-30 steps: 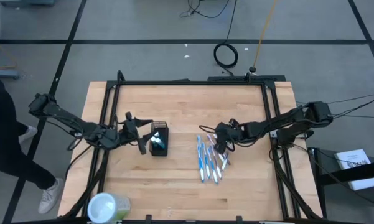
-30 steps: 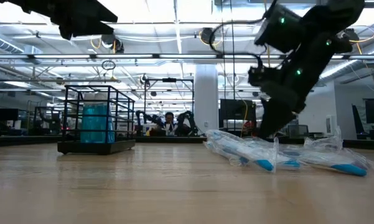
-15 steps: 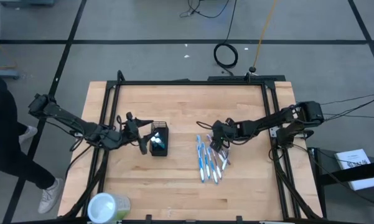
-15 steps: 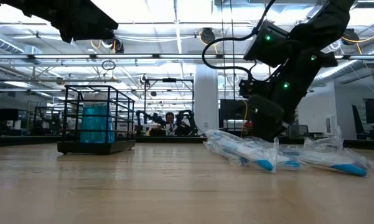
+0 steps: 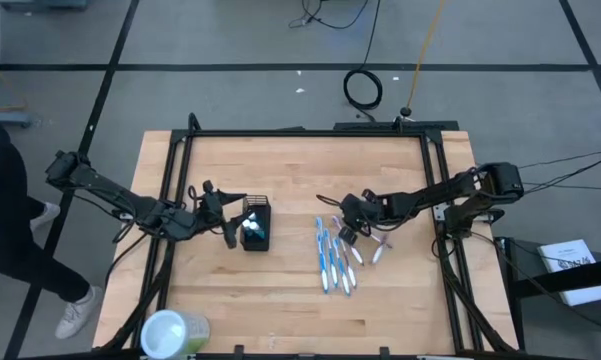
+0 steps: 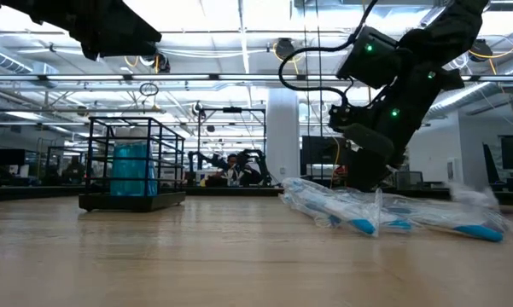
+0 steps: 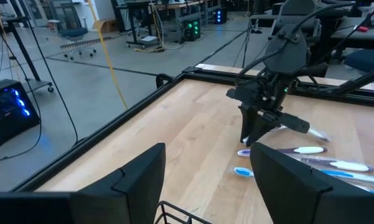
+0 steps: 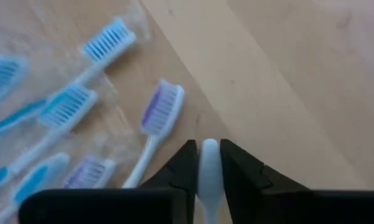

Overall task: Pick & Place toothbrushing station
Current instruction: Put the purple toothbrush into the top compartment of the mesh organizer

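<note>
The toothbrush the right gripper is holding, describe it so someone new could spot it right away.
On the wooden table, look right of the black mesh holder to the row of wrapped toothbrushes. At its far end the right gripper pinches one toothbrush; unlike the flat blue ones, it is pale and sticks out sideways.

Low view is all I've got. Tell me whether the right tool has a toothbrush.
Observer: Yes. The right wrist view shows the right tool shut on a white toothbrush handle.
Operator: Report the left tool.
Observer: The left tool is open, beside the holder.
Operator: Say what's in the holder.
Observer: From above, blue bottles with white caps.
</note>
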Robot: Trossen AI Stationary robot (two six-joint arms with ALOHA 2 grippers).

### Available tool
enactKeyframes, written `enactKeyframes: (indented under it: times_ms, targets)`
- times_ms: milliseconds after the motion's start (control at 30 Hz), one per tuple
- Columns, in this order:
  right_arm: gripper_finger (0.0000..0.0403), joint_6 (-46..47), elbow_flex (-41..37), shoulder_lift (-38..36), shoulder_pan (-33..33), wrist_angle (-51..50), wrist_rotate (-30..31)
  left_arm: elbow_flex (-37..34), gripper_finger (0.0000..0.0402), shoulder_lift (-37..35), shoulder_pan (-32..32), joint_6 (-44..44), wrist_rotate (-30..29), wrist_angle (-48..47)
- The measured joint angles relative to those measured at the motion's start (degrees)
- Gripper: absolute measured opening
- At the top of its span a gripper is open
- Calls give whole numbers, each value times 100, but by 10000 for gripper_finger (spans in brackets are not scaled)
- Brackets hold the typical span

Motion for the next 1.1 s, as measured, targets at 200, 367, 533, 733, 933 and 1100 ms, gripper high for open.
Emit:
enactKeyframes:
  times_ms: [200,367,533,733,933,1100]
  targets:
    - [40,-608,0,-75,-32,785,48,0,235,0,0,26,2,0]
    - [48,-1153,2,-183,-39,1949,-68,0,234,0,0,-98,4,7]
    - [40,-1819,2,-179,-49,3631,-398,0,234,105,52,-251,133,71]
    - [42,-2321,2,-175,-69,5132,-669,-4,234,581,334,-39,553,569]
    - [41,-2365,2,-177,-136,6533,-1277,-4,235,1239,895,734,1584,2271]
    - [40,-2327,2,-179,-118,7446,-1410,-4,234,1836,1378,857,2594,3606]
